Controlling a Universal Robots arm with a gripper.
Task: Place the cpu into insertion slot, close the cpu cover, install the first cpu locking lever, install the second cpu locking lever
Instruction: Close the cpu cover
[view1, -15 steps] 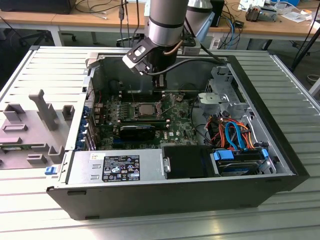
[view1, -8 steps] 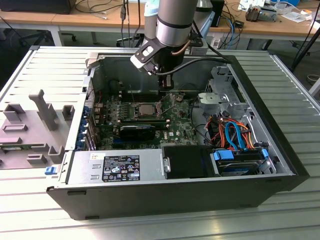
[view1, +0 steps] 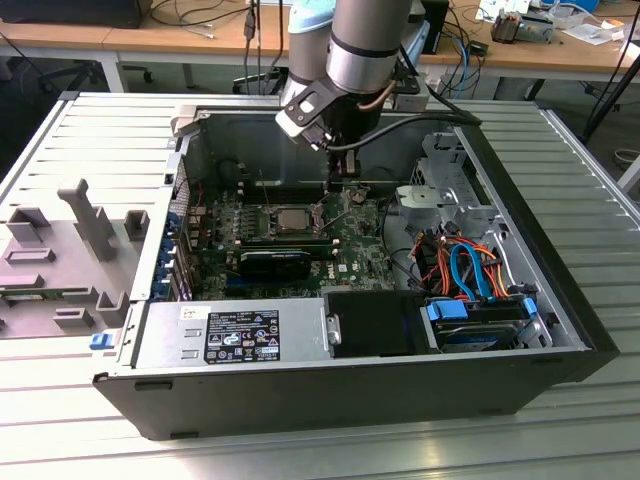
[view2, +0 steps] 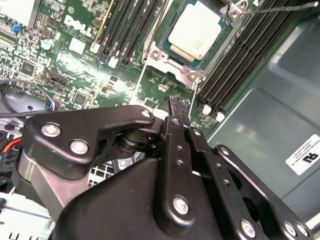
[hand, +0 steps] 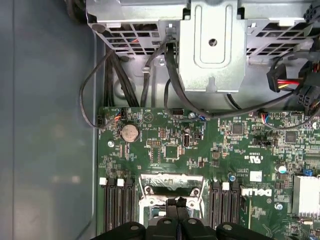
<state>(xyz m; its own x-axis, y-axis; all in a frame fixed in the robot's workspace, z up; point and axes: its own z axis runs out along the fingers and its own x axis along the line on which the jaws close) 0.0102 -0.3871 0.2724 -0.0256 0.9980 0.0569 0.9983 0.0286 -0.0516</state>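
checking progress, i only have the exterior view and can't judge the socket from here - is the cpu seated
observer: yes, the second wrist view shows the cpu lying flat with the cpu cover still open.
operator: where's the gripper tip
observer: in that view the gripper is beside the cover's corner, next to a thin wire lever; contact cannot be told.
operator: open or shut
observer: shut, its fingers drawn together in the first wrist view.

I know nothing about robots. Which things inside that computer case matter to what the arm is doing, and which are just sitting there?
Part of the job: gripper, cpu, cpu cover, locking lever.

Just sitting there: memory slots, coin battery, drive cage, blue and orange cables, power supply.
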